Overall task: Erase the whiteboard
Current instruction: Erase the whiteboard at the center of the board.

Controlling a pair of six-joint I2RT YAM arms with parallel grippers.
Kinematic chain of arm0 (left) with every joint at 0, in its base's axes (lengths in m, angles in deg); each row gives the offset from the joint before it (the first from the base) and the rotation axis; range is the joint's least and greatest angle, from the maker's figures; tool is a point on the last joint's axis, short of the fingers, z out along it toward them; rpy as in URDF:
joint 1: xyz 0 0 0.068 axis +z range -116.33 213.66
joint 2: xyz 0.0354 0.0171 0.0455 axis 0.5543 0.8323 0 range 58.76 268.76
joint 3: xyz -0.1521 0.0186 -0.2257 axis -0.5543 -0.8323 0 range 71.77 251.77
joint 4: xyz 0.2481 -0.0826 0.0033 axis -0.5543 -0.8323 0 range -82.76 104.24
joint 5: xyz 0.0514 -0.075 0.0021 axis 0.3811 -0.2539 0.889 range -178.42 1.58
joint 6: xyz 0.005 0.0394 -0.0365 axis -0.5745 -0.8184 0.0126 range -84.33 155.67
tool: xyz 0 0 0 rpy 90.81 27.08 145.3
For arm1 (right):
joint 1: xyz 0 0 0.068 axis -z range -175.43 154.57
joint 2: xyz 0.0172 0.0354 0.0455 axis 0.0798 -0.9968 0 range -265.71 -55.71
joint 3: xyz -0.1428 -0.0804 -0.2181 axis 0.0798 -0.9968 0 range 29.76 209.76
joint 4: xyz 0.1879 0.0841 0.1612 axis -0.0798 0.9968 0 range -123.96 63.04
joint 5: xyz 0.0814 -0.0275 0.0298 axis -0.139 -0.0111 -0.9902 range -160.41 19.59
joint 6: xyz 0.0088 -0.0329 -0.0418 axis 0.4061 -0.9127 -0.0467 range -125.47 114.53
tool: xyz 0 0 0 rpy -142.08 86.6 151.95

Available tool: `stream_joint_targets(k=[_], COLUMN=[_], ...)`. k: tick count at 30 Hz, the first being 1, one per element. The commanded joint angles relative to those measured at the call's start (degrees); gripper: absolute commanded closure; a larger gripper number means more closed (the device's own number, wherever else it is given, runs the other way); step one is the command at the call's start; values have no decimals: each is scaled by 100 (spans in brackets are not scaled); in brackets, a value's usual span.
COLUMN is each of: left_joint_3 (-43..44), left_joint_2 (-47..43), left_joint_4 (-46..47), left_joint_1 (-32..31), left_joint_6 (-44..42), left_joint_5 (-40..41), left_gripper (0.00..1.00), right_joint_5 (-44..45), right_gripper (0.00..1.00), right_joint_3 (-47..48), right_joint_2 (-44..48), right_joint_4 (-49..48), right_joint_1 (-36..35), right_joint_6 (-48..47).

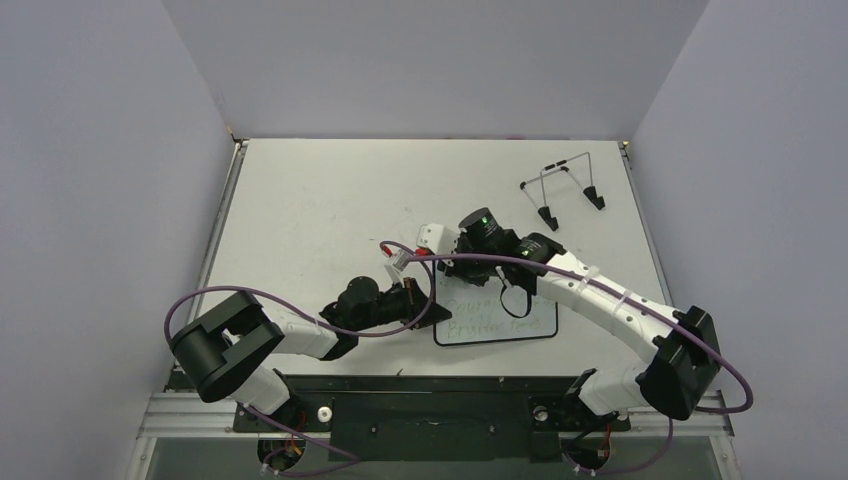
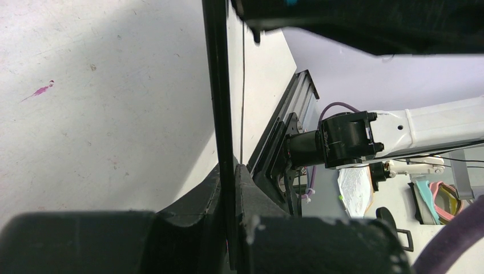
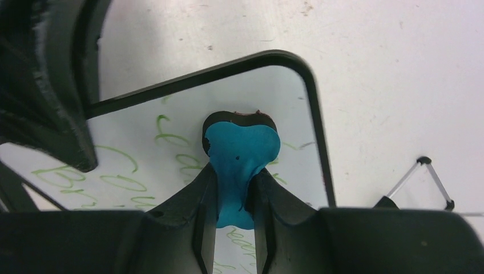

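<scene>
- whiteboard (image 1: 520,330) is held up above the table (image 1: 320,200), near its front edge; green handwriting unwiped.
- left gripper (image 2: 230,177) is clamped on the board's black rim.
- right gripper (image 3: 234,197) is pinched tight on the blue eraser (image 3: 241,149), near a rounded corner.
- Likely best: press flat, use overlapping strokes, brace the board firmly.
- Board glossy and thin; eraser soft, bone-shaped, dark pad beneath; table matte, scuffed.
</scene>
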Motion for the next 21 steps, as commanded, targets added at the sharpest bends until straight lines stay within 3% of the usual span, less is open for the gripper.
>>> stream_joint_targets(k=[1, 10, 17, 21], left_joint_3=[97, 115, 93, 85], left_joint_2=[-246, -239, -252, -260], left_joint_4=[589, 601, 584, 584], left_joint_1=[-71, -67, -71, -67], left_joint_6=[-156, -160, -181, -186], left_joint_5=[-157, -168, -155, -145], left_gripper=[100, 100, 100, 100], right_joint_5=[584, -708, 238, -53], right_gripper=[100, 100, 100, 100], right_joint_3=[351, 217, 337, 276], right_joint_2=[-97, -89, -94, 41], right_joint_4=[-515, 409, -236, -357], right_joint_1=[261, -25, 571, 787], right_joint_6=[475, -507, 408, 572])
